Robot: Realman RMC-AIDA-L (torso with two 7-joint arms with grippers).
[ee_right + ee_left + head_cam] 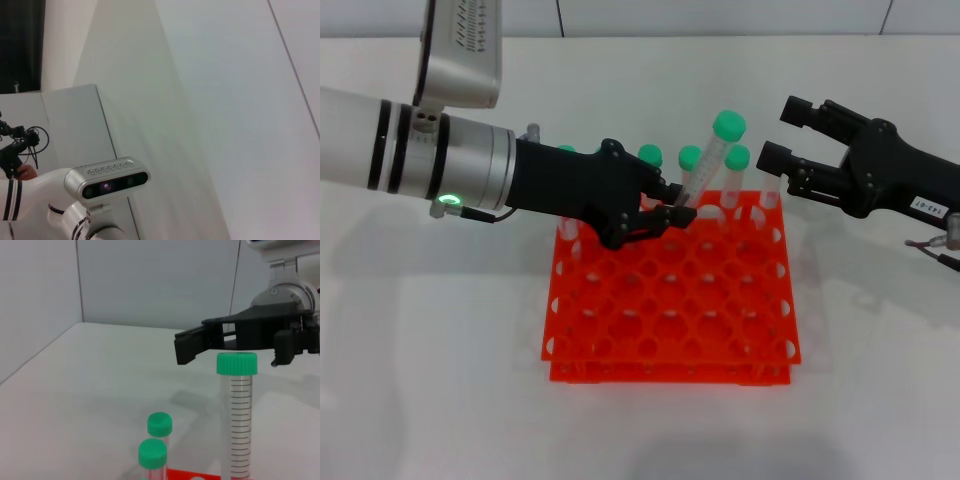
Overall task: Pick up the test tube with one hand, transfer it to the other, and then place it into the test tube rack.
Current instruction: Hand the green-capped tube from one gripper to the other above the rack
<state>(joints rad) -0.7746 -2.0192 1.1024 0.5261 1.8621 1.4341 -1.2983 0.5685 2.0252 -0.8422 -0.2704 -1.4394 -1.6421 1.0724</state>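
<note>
My left gripper (pixel 665 215), unlabelled and on the arm with the green light ring, is shut on the test tube (pixel 705 170). It holds the tube tilted over the back rows of the orange-red test tube rack (pixel 670 345). The tube's green cap (pixel 728 125) points up toward the right. My right gripper (pixel 782 132), with the white label, is open just right of the cap and apart from it. In the left wrist view the held tube (pixel 239 415) stands in front of the open right gripper (pixel 230 349).
Several other green-capped tubes (pixel 690 158) stand in the rack's back row, right around the held tube; two show in the left wrist view (pixel 160 424). The rack sits on a white table (pixel 440 380). The right wrist view shows walls and the left arm's camera housing (pixel 107 177).
</note>
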